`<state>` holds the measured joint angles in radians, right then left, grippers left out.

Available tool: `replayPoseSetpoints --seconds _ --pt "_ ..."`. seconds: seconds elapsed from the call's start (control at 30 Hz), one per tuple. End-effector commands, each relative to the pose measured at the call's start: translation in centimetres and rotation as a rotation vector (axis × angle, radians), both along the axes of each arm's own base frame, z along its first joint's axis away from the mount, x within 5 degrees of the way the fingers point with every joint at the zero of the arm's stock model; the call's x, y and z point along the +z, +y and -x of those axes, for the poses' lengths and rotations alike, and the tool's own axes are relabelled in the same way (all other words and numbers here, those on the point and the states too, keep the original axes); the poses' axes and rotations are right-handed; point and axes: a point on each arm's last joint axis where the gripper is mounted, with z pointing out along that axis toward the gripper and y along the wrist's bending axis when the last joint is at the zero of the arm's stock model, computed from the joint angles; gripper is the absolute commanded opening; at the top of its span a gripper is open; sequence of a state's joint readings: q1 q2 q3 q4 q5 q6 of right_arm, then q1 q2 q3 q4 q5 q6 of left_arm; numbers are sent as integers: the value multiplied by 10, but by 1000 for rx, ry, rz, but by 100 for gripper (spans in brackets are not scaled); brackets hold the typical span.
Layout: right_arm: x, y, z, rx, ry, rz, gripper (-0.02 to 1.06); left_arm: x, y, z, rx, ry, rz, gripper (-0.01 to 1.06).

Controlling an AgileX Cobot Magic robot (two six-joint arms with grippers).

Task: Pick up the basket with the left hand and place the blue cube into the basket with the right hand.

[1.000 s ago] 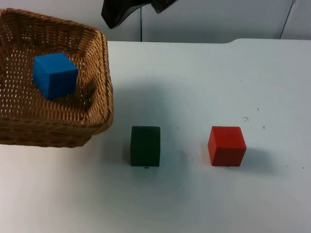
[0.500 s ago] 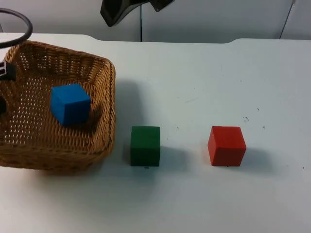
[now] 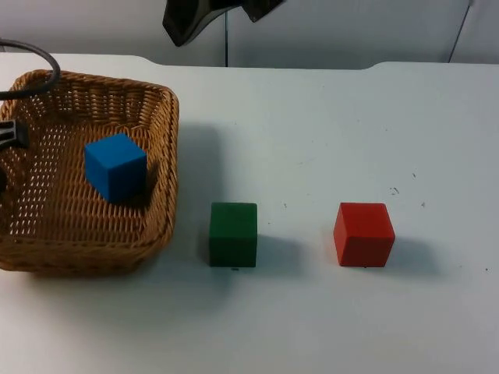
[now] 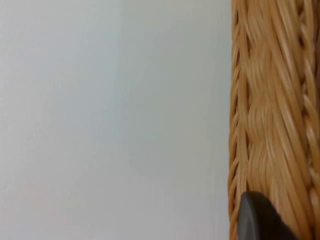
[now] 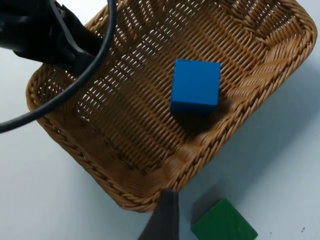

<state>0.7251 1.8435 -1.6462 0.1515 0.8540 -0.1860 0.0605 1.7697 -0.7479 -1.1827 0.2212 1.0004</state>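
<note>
The wicker basket (image 3: 160,164) sits on the white table at the left, and the blue cube (image 3: 115,167) lies inside it, near its right wall. My left gripper (image 3: 9,134) is at the basket's left rim, shut on the rim (image 4: 265,125), with one black fingertip (image 4: 257,217) pressed against the weave. In the right wrist view the basket (image 5: 150,175), the blue cube (image 5: 195,86) and the left gripper (image 5: 60,42) on the rim all appear. My right gripper (image 3: 222,12) hangs high over the table's far edge, open and holding nothing.
A green cube (image 3: 233,234) stands just right of the basket's front corner, and in the right wrist view the green cube (image 5: 223,223) lies close to the rim. Farther right stands a red cube (image 3: 363,234). The grey partition wall closes the far side.
The basket, with the blue cube in it, came down from a raised position and now rests level on the table. The right gripper stayed where it was.
</note>
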Motion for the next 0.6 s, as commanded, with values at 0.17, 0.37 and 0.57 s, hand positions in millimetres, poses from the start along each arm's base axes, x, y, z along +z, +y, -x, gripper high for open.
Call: replayPoseSetpoints --seconds 0.17,0.37,0.57 --pt "7 1 2 6 -13 -21 77 3 5 -3 -5 -29 -50 0" --pt "7 1 2 6 -13 -21 77 2 6 -3 -30 -30 -76 11" --pt "7 1 2 6 -13 -21 77 2 6 -3 -31 -31 -79 38"
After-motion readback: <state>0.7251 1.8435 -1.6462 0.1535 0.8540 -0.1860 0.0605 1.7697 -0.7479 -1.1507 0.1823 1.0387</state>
